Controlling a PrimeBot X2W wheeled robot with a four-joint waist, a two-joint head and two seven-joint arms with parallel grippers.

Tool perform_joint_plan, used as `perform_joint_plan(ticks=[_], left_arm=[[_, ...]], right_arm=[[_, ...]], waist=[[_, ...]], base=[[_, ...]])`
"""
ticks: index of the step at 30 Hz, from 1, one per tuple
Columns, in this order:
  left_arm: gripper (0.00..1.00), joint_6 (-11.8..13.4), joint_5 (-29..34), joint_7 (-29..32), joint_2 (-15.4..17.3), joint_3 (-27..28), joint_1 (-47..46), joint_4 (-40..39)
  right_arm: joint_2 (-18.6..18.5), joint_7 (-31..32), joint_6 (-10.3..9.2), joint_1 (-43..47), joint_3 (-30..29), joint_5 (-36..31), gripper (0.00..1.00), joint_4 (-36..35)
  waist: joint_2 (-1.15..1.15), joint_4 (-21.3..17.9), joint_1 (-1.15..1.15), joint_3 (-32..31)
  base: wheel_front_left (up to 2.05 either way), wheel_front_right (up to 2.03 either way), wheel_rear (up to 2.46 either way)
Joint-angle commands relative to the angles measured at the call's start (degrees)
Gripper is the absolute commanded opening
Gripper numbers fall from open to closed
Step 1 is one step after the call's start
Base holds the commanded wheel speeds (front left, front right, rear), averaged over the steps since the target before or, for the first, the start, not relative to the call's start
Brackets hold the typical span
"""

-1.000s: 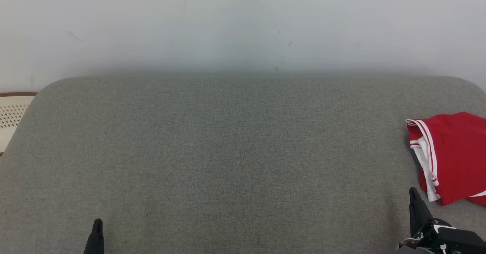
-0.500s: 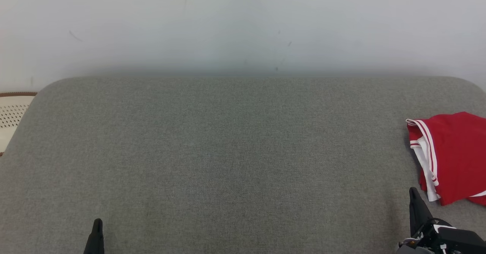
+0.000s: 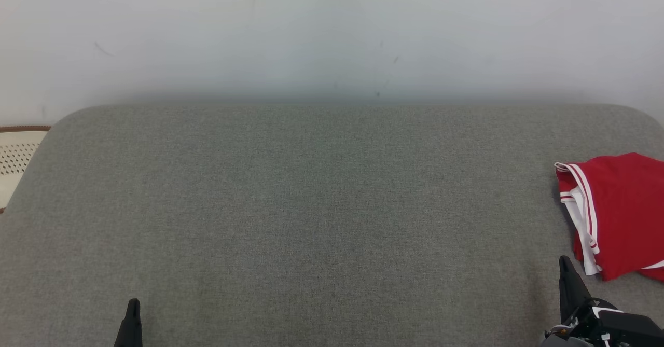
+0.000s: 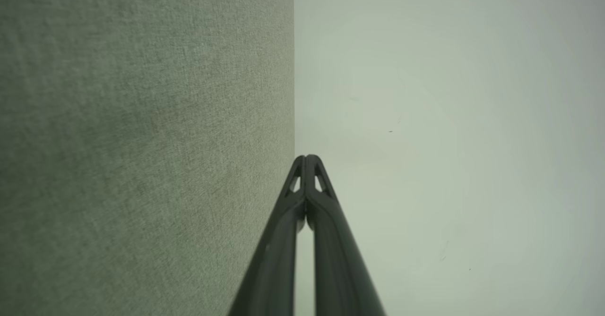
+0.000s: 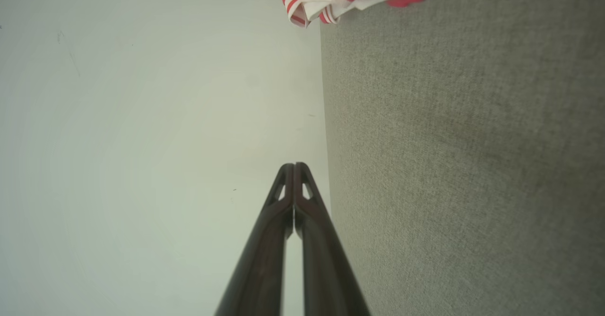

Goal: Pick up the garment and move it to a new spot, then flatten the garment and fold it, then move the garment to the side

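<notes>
As it lies folded, red garment [image 3: 622, 207], striped edge [image 3: 585, 202] leftward, running near-to-far

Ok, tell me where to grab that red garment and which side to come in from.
Grip the white-striped hem on the inner edge of the red garment, the side facing the middle of the grey cushion. There the layers stack into a raised lip, while the rest lies flat. Probably come from that side with the right gripper, which sits nearest and is shut, so open it first.

Bare room: grey upholstered surface [image 3: 311, 207], white wall [image 3: 332, 25]
</notes>
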Motion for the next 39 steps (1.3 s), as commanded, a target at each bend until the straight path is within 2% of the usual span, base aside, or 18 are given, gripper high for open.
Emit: perform_joint_plan(ticks=[1, 39], left_arm=[[0.00, -0.1, -0.2, 0.2, 0.2, 0.1, -0.4, -0.2], [0.00, -0.1, -0.2, 0.2, 0.2, 0.1, -0.4, -0.2]], right_arm=[[0.2, 0.2, 0.00, 0.2, -0.1, 0.0, 0.00, -0.1], [0.2, 0.4, 0.00, 0.2, -0.2, -0.1, 0.00, -0.1]], waist=[[0.00, 0.0, 0.01, 0.0], [0.00, 0.0, 0.01, 0.0]], base=[[0.00, 0.00, 0.00], [0.00, 0.00, 0.00]])
